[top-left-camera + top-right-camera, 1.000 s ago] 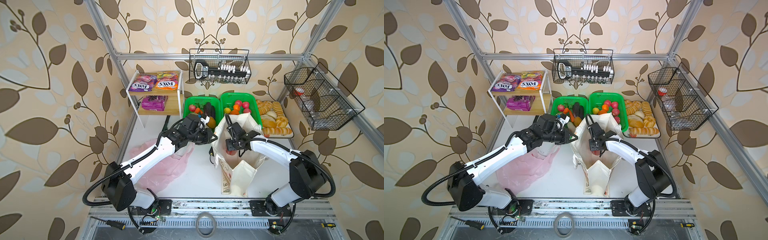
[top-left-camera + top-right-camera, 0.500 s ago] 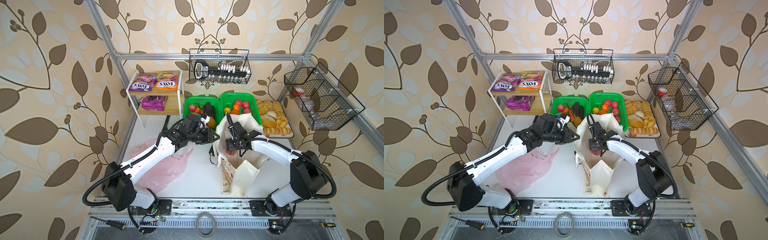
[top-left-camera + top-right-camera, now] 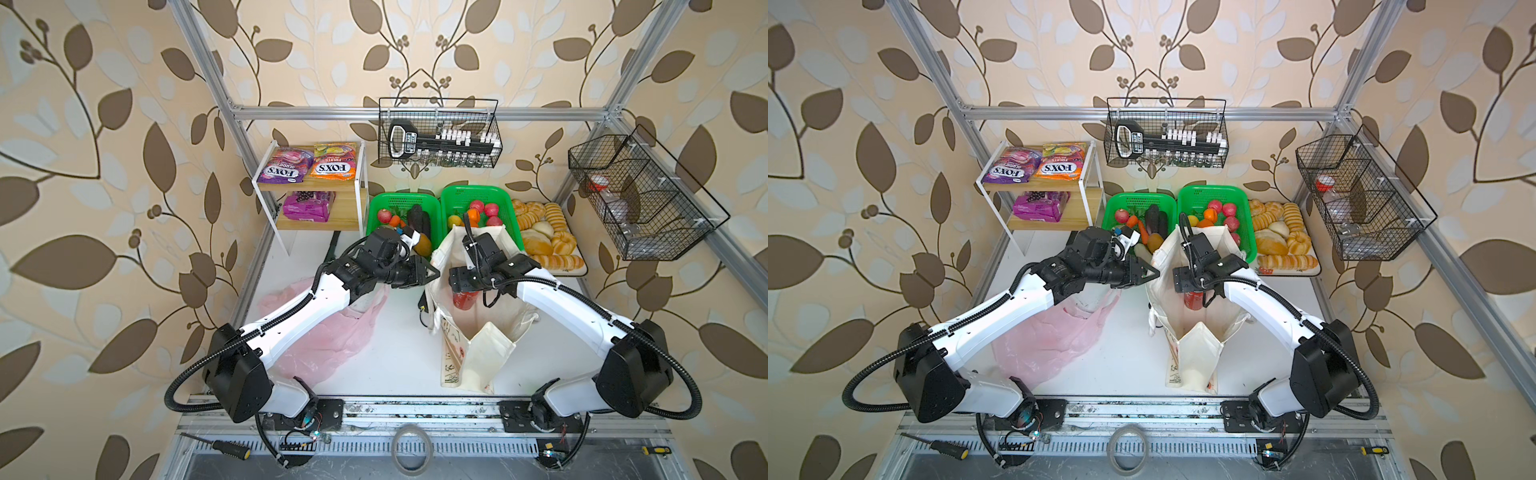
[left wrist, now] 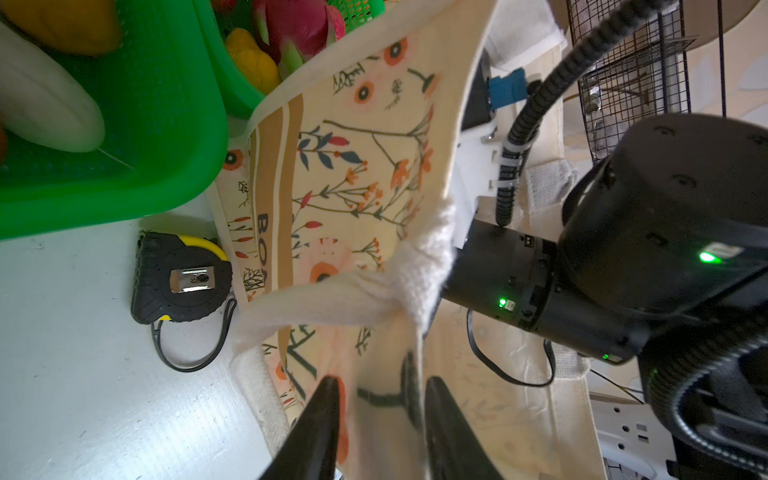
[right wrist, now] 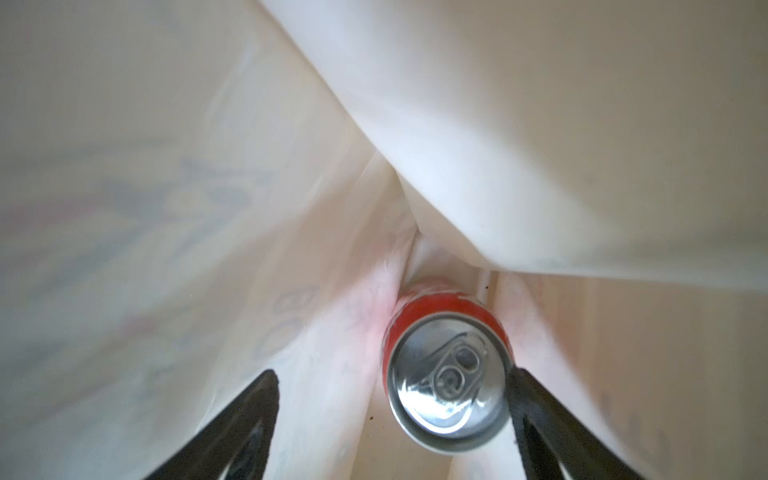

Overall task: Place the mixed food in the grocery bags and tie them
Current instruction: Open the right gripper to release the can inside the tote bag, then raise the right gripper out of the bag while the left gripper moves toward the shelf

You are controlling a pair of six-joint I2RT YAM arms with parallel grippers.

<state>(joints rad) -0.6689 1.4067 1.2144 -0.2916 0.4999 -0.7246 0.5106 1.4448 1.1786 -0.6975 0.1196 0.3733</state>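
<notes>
The cream floral tote stands open mid-table. My right gripper reaches down inside it with its jaws wide open. The red soda can rests at the bottom, top up, just beside one finger and not clamped; in both top views the can shows under the right wrist. My left gripper is at the tote's left rim, open, with loose cloth between its fingers. The pink plastic bag lies flat under the left arm. An orange FOX'S pouch and a purple grape packet sit on the shelf.
Two green baskets of fruit and vegetables stand behind the tote, with bread loaves to their right. A black and yellow tape measure lies against the tote's left side. Wire baskets hang on the back and right walls.
My left gripper's jaws have parted from shut at the tote's rim. My right gripper's jaws have spread wider, and the can now sits free of them inside the tote.
</notes>
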